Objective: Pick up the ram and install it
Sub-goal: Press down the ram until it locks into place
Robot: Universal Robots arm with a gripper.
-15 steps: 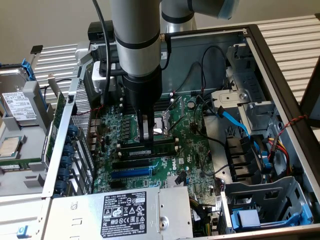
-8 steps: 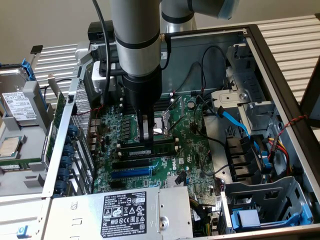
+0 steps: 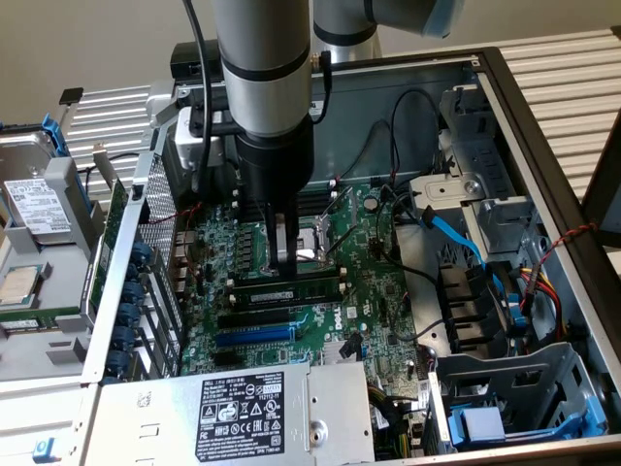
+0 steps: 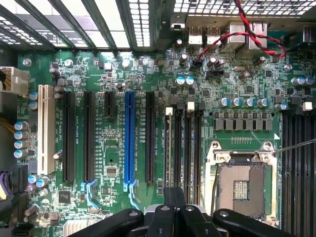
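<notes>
**One robot arm pressing down over the memory slots of an open computer**

One grey robot arm reaches down into an open desktop computer case (image 3: 543,146) in the exterior view. Its gripper (image 3: 284,254) hangs just above a green motherboard (image 3: 378,291), close beside the silver processor socket (image 3: 315,248). The fingers are drawn together, their tips meeting the top edge of the ram (image 3: 291,288), a long thin green stick that lies across the board just below the gripper. The ram stands on edge in a memory slot, between white end clips, with its length running toward the exterior view's left and right. Whether it is fully seated cannot be told.

Nearer the camera than the ram lie black expansion slots and one long blue slot (image 3: 254,334). A metal power supply with a black label (image 3: 238,413) sits at the front of the case. On the exterior view's right, a blue cable (image 3: 456,233) crosses toward drive bays. Outside the case, on the exterior view's left, a hard drive (image 3: 37,204) rests on a bracket.

In the wrist view, the gripper (image 4: 174,210) shows as closed black fingers above the motherboard (image 4: 237,79). Directly under the fingertips run narrow black memory slots (image 4: 183,148) with white end clips. The blue slot (image 4: 129,140) lies to one side, the processor socket (image 4: 242,182) to the other. Red and black twisted wires (image 4: 247,29) cross near the rear ports.
</notes>
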